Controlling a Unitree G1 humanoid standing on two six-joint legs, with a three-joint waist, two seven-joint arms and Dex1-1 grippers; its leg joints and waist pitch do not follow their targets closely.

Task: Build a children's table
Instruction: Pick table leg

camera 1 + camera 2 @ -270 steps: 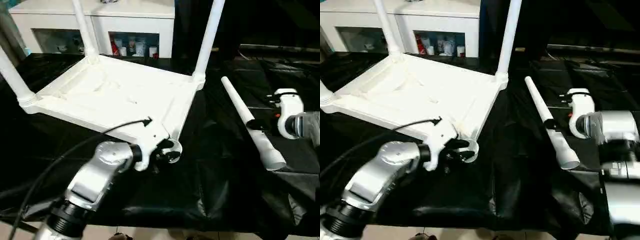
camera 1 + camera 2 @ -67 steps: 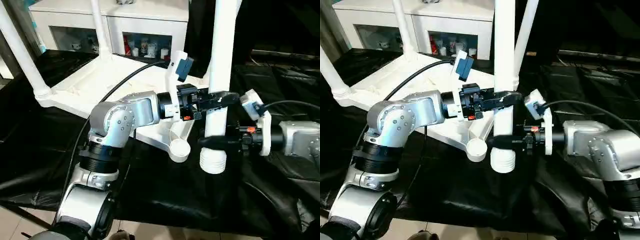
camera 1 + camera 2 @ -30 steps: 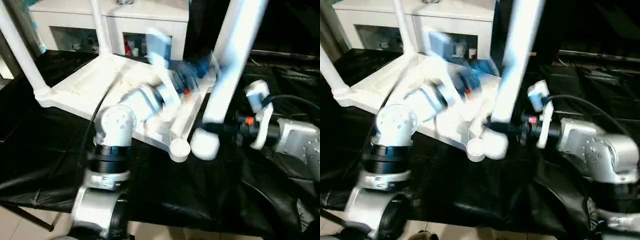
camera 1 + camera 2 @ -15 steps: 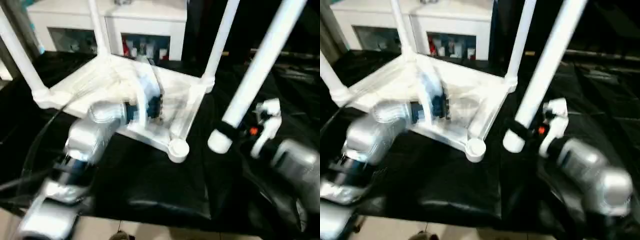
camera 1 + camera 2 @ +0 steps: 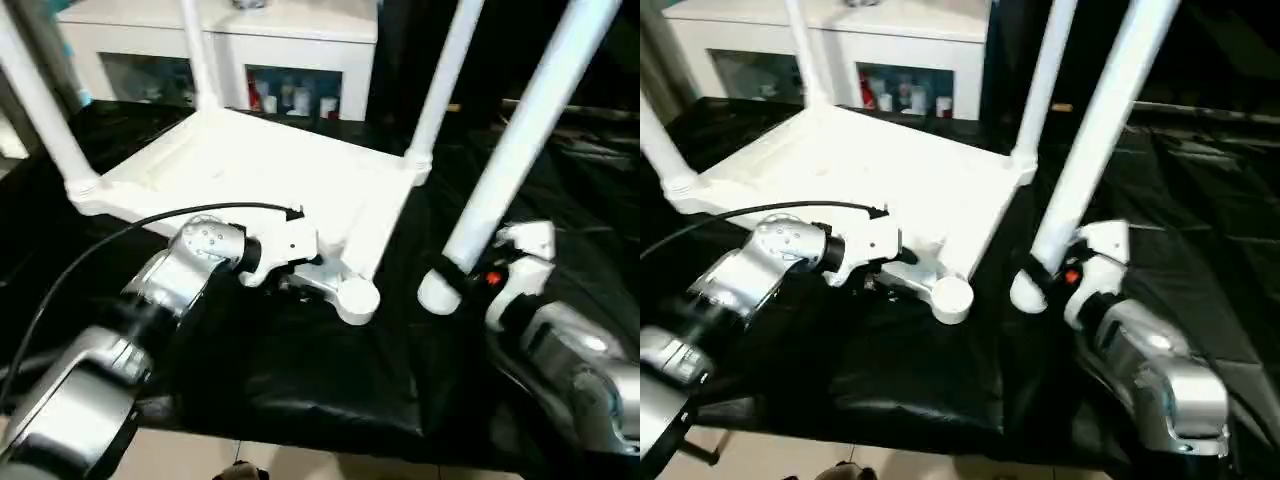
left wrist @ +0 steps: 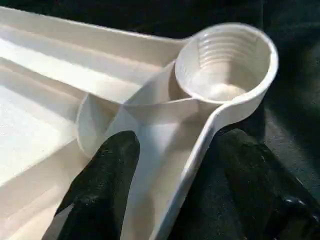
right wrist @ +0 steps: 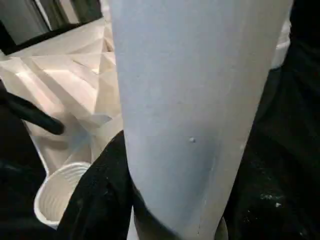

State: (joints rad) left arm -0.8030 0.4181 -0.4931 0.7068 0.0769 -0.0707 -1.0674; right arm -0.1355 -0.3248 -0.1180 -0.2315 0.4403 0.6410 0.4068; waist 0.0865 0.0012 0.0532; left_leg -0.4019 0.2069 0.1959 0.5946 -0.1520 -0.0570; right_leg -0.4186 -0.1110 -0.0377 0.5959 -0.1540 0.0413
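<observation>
We see the white tabletop [image 5: 270,175] lying upside down on a black cloth [image 5: 330,370], its ribbed underside facing up, with three legs already standing in their corner sockets: one at the near left corner [image 5: 40,100], one at the far left [image 5: 197,55] and one at the far right [image 5: 443,85]. The nearest corner carries the one empty socket [image 5: 358,297] — a round cup with ridges inside, clear in the left wrist view [image 6: 227,62]. Our left gripper [image 5: 300,275] sits at that corner, just beside the empty socket; the left wrist view shows its two black fingers [image 6: 107,185] straddling the tabletop's edge wall, one inside the rim and one outside on the cloth, the jaws set apart around the wall, though we cannot tell whether they press on it. Our right gripper [image 5: 450,272] has its jaws clenched around the fourth leg [image 5: 520,130] near its lower end. That leg is tilted, its top leaning away to the right, and its open end [image 5: 436,292] hangs just above the cloth, to the right of the empty socket and apart from it. In the right wrist view the leg [image 7: 195,100] rises between black fingers [image 7: 100,195], with the socket [image 7: 62,192] off to one side. Behind the black cloth stands a white cabinet [image 5: 260,40] with small items on its shelves.
</observation>
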